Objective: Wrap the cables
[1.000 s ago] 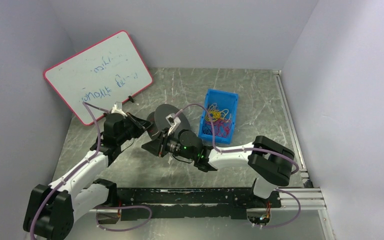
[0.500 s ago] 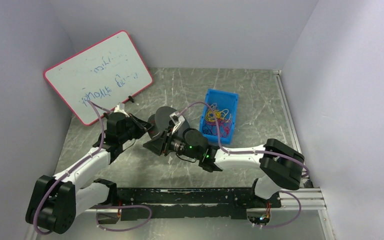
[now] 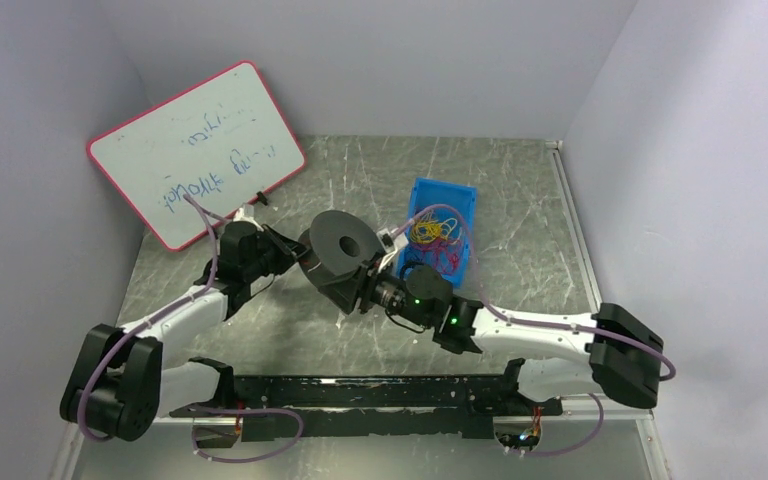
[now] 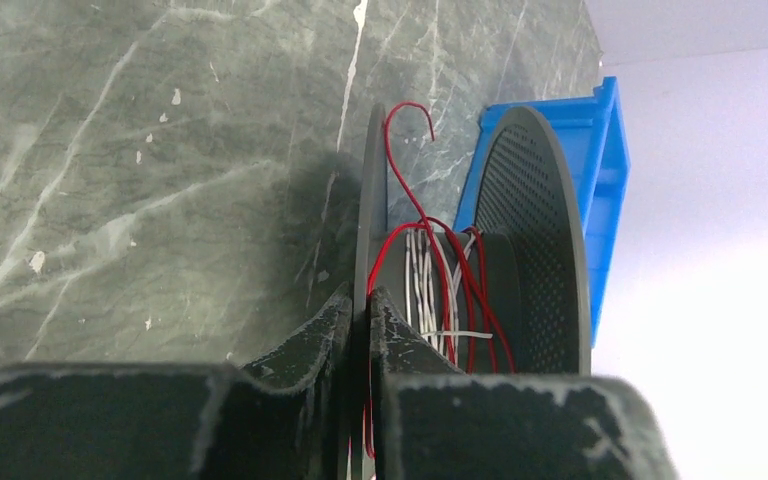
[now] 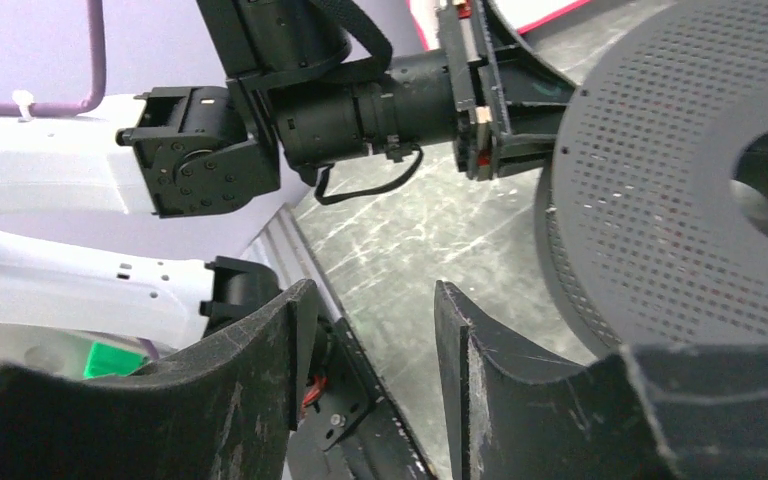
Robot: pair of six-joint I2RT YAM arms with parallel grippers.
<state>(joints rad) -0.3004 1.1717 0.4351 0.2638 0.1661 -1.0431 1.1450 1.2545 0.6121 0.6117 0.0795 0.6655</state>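
A dark grey spool is held tilted above the table's middle. My left gripper is shut on its left flange; the left wrist view shows the fingertips pinching that thin disc. The cables, thin red wire, are wound loosely round the core beside white strands, with a hooked free end sticking up. My right gripper sits just below and right of the spool. In the right wrist view it stands open with nothing between its fingers, and the perforated flange lies to the right.
A blue bin with a tangle of yellow, blue and red wire stands right of the spool. A pink-framed whiteboard leans at the back left. A black rail runs along the near edge. Walls enclose three sides.
My right gripper has opened and drawn back to the right, off the spool. The spool has tipped, showing more of its face. The left gripper keeps its hold.
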